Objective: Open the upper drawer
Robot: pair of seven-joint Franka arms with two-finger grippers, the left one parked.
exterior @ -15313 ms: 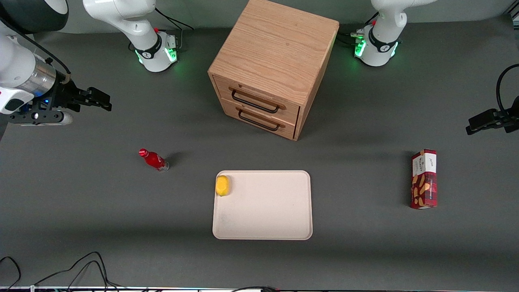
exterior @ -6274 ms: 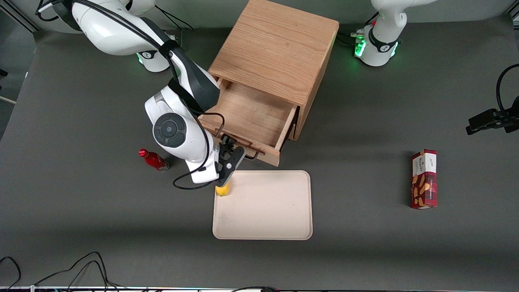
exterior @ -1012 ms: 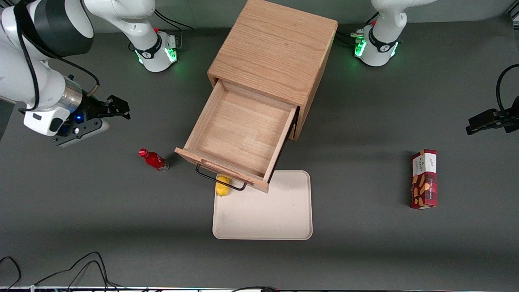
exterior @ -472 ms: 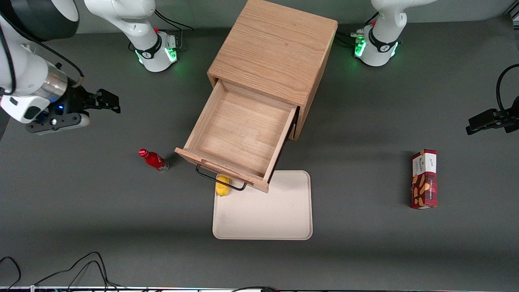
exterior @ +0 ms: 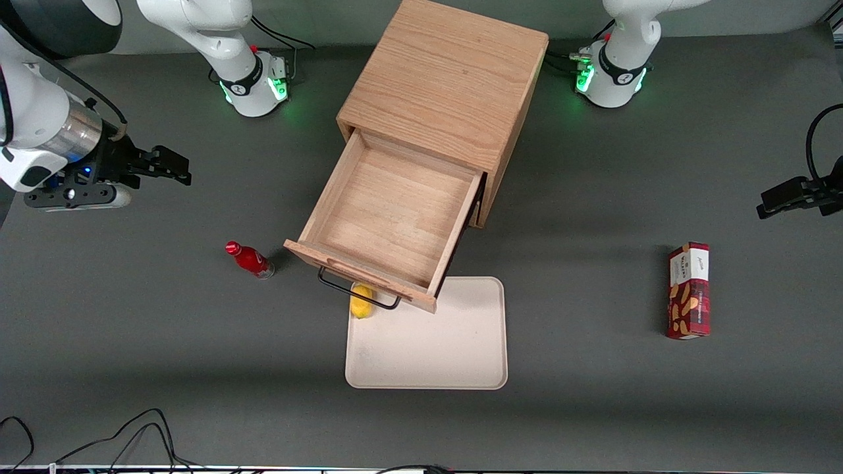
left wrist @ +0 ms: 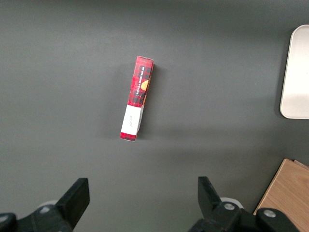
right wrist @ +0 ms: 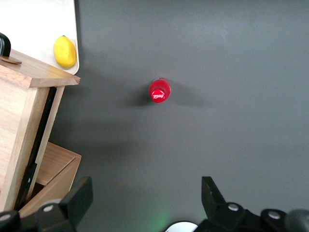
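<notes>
Your end effector [exterior: 172, 166] is hovering wide open and empty toward the working arm's end of the surface [exterior: 132, 329], while the upper drawer [exterior: 385, 220] is standing pulled out.

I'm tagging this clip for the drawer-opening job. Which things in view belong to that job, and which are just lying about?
Part of the job:
- upper drawer, pulled far out of the wooden cabinet, nothing in it
- gripper, open, high over the table toward the working arm's end

Just lying about:
- red bottle
- lemon on the tray
- snack box
</notes>
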